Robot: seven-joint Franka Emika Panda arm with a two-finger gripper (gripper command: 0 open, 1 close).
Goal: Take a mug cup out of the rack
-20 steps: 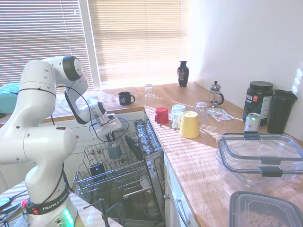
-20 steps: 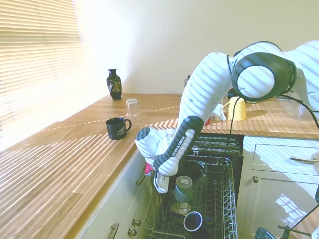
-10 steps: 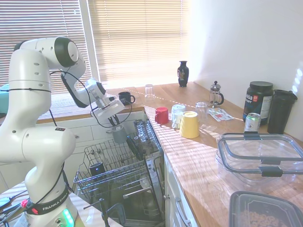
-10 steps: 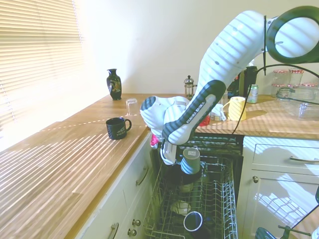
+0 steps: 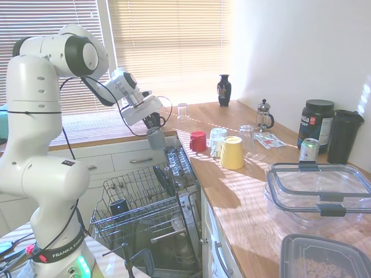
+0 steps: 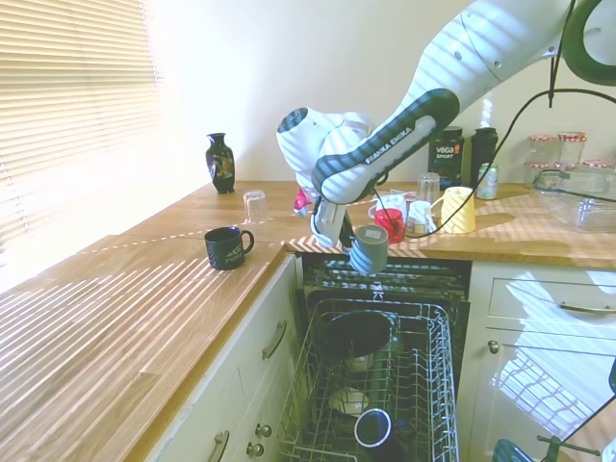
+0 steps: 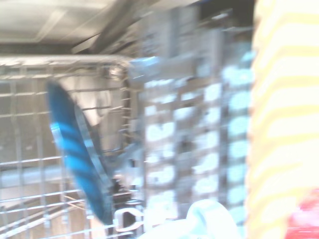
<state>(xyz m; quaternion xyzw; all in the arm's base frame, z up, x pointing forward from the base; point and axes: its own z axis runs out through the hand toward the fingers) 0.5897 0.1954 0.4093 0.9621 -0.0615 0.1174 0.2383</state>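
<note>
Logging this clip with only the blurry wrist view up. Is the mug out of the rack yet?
Observer: Yes. The grey mug hangs in the air above the rack, clear of the tines.
Operator: Is it gripped?
Observer: The fingers are shut on it.
Operator: Anything left in the rack?
Observer: A dark mug sits at the front.
Operator: Where's the mug relative to the counter?
Observer: About level with the counter edge, over the open dishwasher.

On the wooden tabletop (image 5: 249,197) a red cup (image 5: 198,141), a yellow mug (image 5: 232,152) and a glass (image 5: 247,135) stand close together. A dark vase (image 5: 224,90) stands near the window, and a black mug with white print (image 6: 227,247) sits well apart.
</note>
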